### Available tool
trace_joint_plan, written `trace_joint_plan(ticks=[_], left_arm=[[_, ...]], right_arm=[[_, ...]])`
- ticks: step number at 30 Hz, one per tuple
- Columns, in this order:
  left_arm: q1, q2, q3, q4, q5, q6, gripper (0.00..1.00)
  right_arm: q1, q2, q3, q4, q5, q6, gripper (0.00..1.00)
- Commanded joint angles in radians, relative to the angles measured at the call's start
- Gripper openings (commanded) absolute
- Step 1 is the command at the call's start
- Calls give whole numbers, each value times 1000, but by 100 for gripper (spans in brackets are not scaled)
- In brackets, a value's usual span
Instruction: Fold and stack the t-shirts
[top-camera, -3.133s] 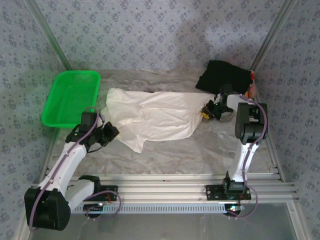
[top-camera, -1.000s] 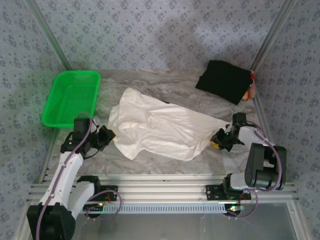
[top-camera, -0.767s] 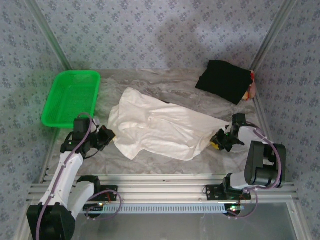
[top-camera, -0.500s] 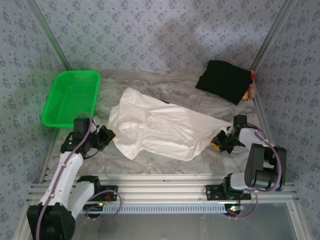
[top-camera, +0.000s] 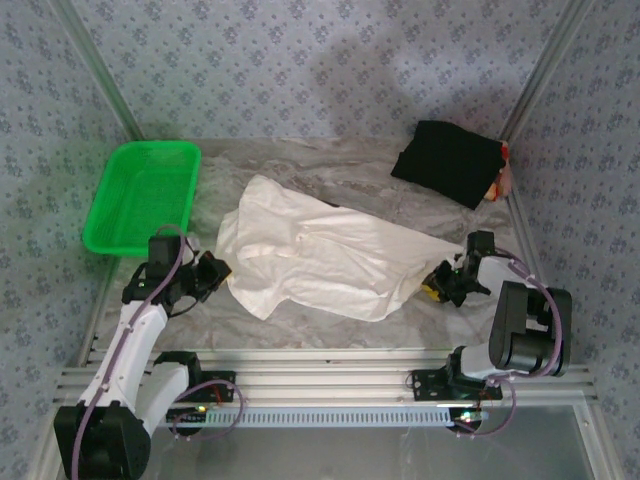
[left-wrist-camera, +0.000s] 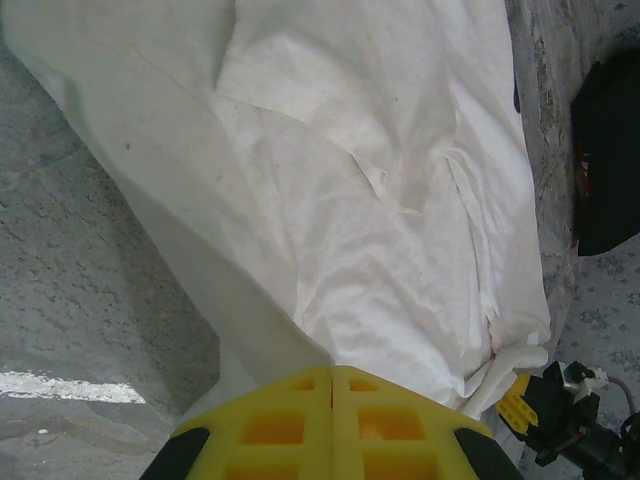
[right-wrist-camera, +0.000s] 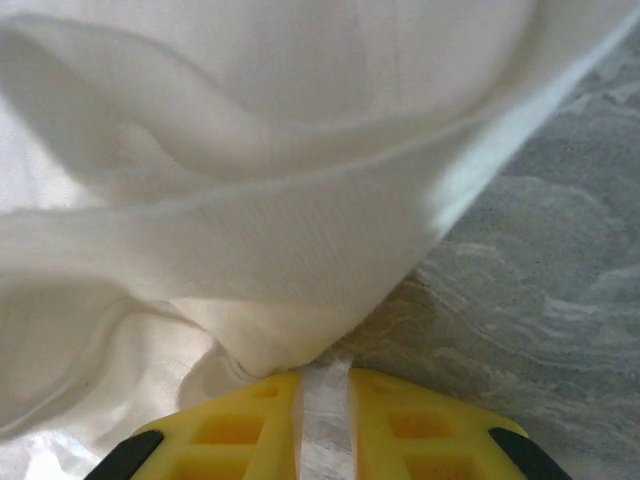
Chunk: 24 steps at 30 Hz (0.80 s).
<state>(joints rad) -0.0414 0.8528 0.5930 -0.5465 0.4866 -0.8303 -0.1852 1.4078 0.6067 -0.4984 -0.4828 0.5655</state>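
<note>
The large off-white shirt lies spread and rumpled across the middle of the table. My left gripper is at its left edge. In the left wrist view its yellow jaws are pressed together on a fold of the shirt. My right gripper sits at the shirt's right corner. In the right wrist view its fingers stand a narrow gap apart with bare table between them, and the cloth ends just ahead of them. The black shirt lies folded at the back right.
A green plastic basket stands at the back left. Crinkled grey sheeting covers the table. Metal frame posts rise at both back corners, and the rail runs along the near edge. A small reddish object lies beside the black shirt.
Since three seconds ago my right arm has drawn back toward the near edge, and the right end of the off-white shirt has shifted the same way. Over the last second almost nothing has moved.
</note>
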Motion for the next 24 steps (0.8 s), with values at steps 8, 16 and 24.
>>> trace_joint_plan(ticks=[8,16,24], left_arm=[[-8,-2,-6,11,14,15,0],[-8,1,-5,14,15,13,0],[-9,0,-7,18,17,14,0]], right_arm=[[17,15,24,25,-14,19,22],[34,26,42,40,-17,33,23],[57,32,56,41,-19,43,24]])
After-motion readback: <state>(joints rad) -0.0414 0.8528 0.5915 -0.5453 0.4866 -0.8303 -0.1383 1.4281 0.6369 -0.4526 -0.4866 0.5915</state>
